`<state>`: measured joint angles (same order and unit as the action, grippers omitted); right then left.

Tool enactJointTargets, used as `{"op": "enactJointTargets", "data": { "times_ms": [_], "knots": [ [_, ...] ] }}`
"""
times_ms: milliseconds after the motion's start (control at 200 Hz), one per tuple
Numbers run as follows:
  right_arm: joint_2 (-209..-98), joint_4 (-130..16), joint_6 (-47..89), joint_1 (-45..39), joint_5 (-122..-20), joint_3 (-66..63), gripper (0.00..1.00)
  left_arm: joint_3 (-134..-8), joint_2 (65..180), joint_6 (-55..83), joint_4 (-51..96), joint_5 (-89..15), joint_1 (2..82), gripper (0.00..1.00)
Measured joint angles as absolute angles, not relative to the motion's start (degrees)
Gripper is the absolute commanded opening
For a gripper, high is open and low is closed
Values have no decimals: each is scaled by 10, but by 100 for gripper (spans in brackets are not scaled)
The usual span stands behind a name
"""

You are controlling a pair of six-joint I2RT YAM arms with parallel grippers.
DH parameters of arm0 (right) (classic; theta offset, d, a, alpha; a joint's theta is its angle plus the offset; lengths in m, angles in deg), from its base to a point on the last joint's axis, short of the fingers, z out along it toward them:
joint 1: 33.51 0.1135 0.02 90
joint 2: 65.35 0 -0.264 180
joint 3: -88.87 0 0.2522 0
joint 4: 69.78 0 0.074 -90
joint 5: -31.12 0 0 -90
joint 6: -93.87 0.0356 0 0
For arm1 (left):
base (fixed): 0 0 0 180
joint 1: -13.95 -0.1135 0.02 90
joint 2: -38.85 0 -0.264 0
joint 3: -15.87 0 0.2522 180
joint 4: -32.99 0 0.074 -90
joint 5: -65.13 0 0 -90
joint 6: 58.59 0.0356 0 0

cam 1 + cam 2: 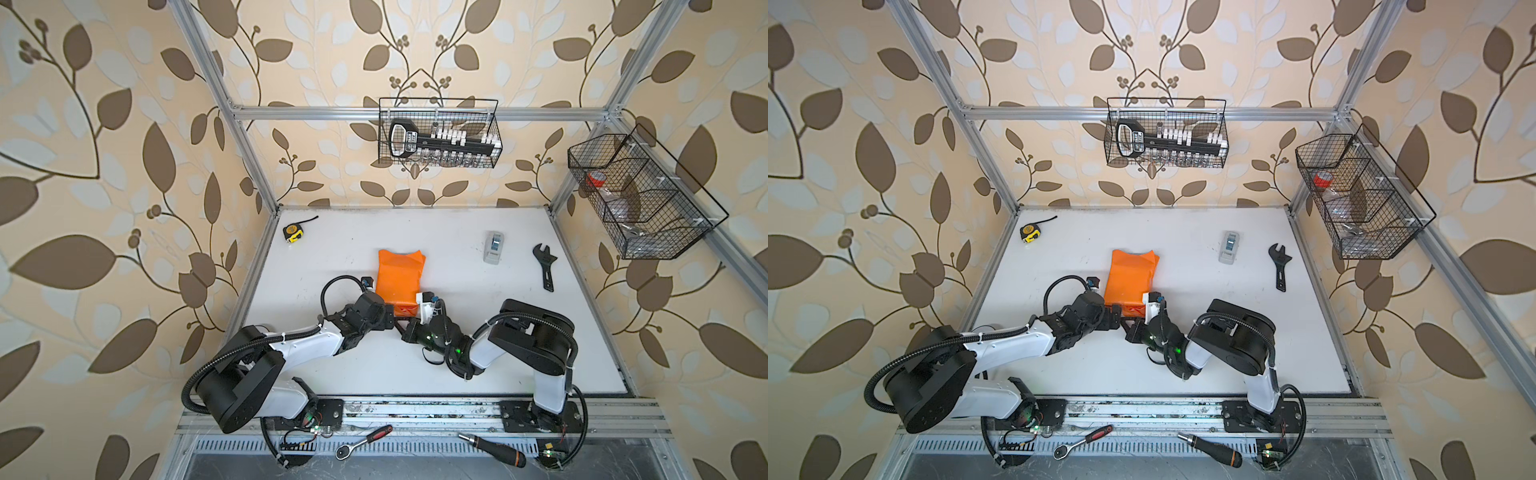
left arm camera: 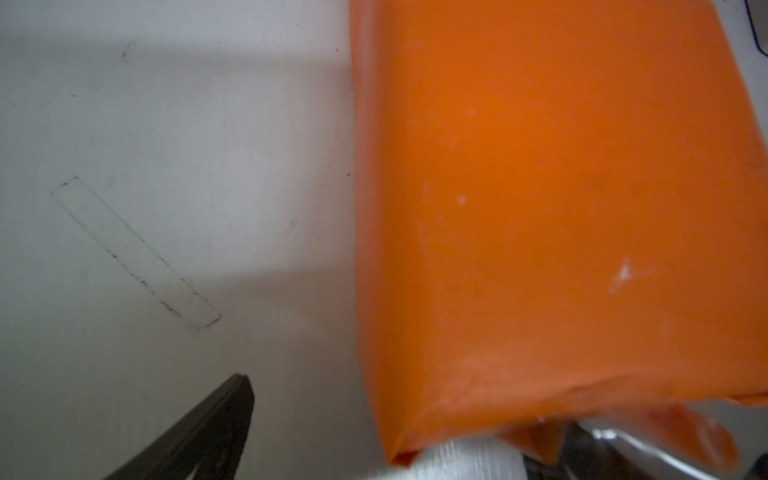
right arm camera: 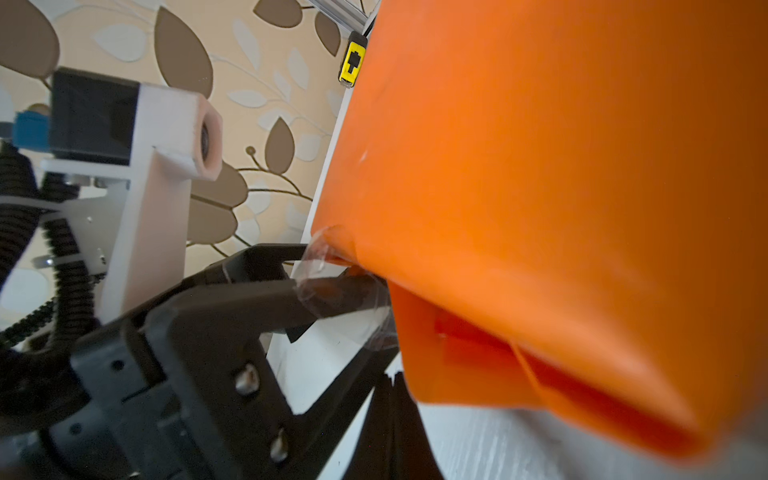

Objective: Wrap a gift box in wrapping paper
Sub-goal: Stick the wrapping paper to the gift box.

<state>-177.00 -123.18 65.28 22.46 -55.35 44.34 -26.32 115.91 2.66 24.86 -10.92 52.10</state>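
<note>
Right gripper closed, beside wrapping paper edge

No word, brand or number can be read. The black tool holder in the wire basket on the back wall carries a dark label with pale lettering beside its handle in both top views, but the letters are too small and blurred to make out. The tape measure on the desk shows a yellow face with a black blocky mark in the right wrist view, which does not read as any character.
</note>
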Motion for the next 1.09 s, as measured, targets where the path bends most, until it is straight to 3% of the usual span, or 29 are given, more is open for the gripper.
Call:
{"op": "enactJointTargets", "data": {
  "times_ms": [1095],
  "knots": [
    [-1810,-1205,679,191,-529,401,0,-272,1155,27,238,-116,521,99]
  ]
}}
